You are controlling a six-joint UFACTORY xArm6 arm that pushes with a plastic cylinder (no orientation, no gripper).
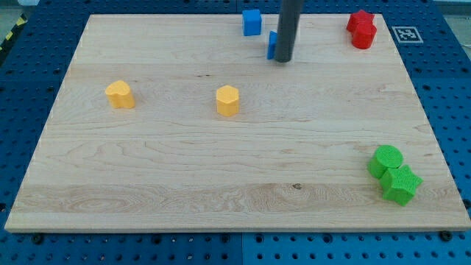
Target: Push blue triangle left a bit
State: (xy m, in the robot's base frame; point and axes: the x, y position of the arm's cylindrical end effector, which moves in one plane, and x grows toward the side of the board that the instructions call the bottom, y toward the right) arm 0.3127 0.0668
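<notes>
- The rod (pixel 286 29) is a plain, straight cylinder, dark grey to near black.
- Its surface looks smooth and matt, with a faint lighter sheen down one side.
- My tip (pixel 282 60) ends bluntly, the same width and colour as the shaft.

The setting is a robotics lab bench. A pale wooden surface (pixel 221 162) lies on a blue perforated mounting plate (pixel 449 110) with a regular grid of holes. A black-and-white fiducial marker (pixel 405 34) sits at the view's top right, and yellow-black hazard tape (pixel 10 33) shows at the top left.
</notes>
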